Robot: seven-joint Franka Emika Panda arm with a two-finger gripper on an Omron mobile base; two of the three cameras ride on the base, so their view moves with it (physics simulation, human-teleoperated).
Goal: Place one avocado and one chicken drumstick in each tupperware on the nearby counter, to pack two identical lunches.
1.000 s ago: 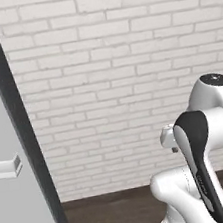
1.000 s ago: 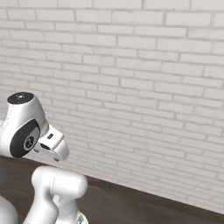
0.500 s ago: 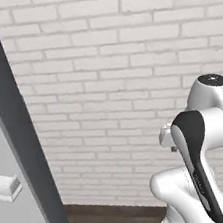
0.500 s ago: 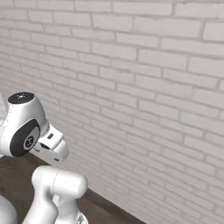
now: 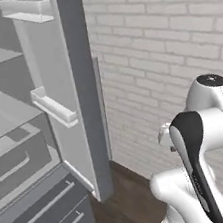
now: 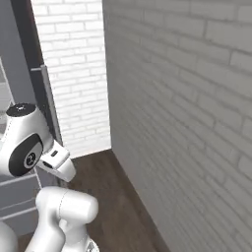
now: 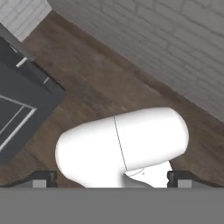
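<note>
Open fridge point(image 5: 58, 116) cut off left

A grey open fridge point(image 5: 12, 113) with shelves and drawers is seen at the left, beside a white brick wall point(image 5: 163, 35), above dark wood floor point(image 7: 109, 87).

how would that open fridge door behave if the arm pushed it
The fridge door is a tall, thick slab, so it would probably swing as one stiff piece, with some weight. Its edge stands close to the brick wall, so pushed that way it would likely stop soon.
</note>
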